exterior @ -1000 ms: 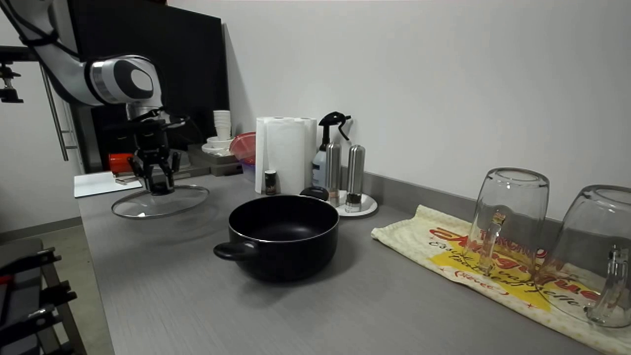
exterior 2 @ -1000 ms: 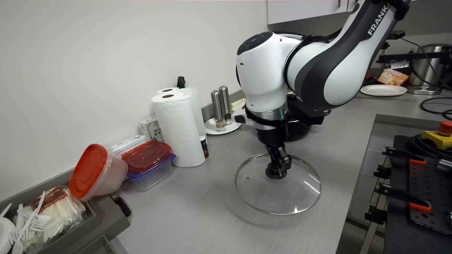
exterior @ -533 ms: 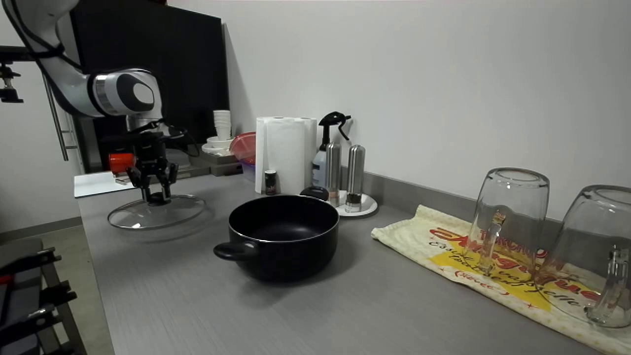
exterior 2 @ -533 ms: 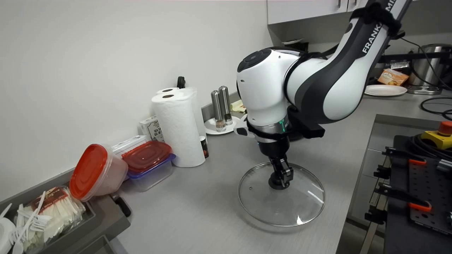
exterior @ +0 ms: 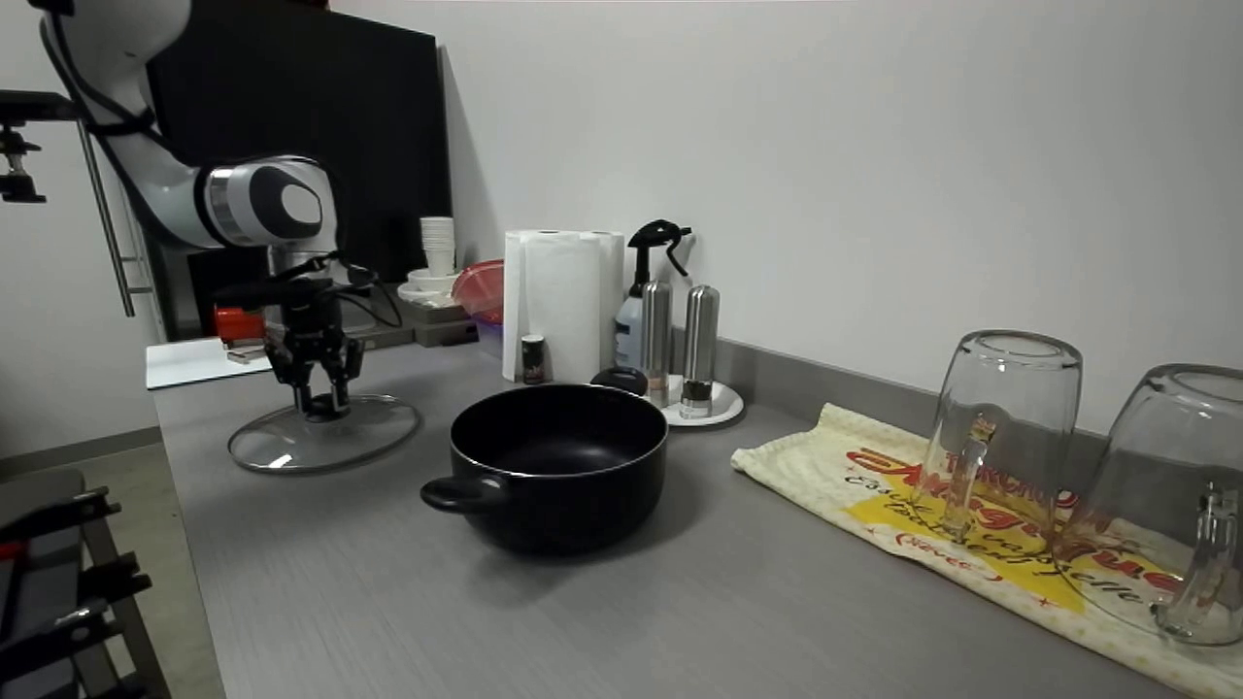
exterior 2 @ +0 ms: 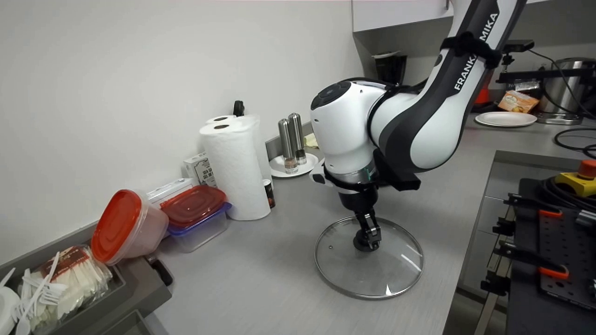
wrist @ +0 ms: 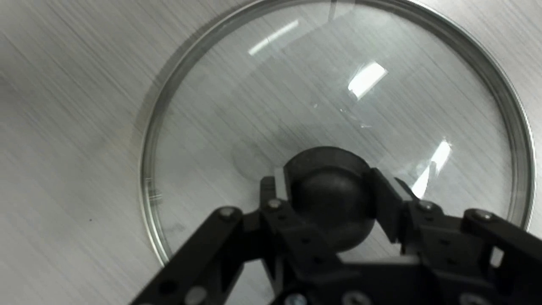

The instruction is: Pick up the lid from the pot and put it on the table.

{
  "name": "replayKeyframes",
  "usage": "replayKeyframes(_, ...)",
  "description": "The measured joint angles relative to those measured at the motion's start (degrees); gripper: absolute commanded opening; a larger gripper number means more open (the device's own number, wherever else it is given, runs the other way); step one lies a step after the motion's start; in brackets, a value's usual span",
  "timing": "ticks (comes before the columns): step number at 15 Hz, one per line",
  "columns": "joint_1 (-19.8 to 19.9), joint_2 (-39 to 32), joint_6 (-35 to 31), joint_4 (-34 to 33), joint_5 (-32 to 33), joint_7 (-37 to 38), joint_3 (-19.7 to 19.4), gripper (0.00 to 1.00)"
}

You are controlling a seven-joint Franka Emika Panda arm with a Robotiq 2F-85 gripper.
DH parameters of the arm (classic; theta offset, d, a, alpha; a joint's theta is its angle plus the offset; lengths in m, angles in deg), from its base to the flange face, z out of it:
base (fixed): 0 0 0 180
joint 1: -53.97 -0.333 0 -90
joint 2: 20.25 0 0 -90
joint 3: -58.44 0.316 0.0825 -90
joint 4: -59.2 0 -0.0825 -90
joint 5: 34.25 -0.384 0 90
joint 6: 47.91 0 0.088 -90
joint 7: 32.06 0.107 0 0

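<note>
The lid (exterior: 267, 442), clear glass with a metal rim and black knob, lies level at the grey table (exterior: 388, 592), touching it or barely above. It also shows in an exterior view (exterior 2: 344, 274) and in the wrist view (wrist: 220, 106). My gripper (exterior: 322, 400) points down over the lid's centre, also seen in an exterior view (exterior 2: 370, 235). In the wrist view its fingers (wrist: 328, 186) press both sides of the black knob. The open black pot (exterior: 573, 510) stands on the table apart from the lid; the arm hides it in an exterior view.
Paper towel rolls (exterior: 563, 301), a white plate (exterior: 723, 408) with two grinders, and lidded plastic containers (exterior 2: 200, 232) stand along the wall. Upturned glass mugs (exterior: 1010, 427) stand on a printed cloth (exterior: 835, 456). The table's open edge (exterior 2: 458, 279) is near the lid.
The arm has come down with the lid in the gripper, bringing the lid lower, to the table's surface or nearly so. Its shadow gap has shrunk. The pot has not moved.
</note>
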Motion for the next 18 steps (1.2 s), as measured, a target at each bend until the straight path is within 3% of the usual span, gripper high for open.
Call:
replayKeyframes(2, 0.02, -0.09, 0.0, -0.19, -0.05, 0.35, -0.25, 0.49)
replayKeyframes(18, 0.14, -0.09, 0.28, -0.24, -0.53, 0.17, -0.25, 0.49)
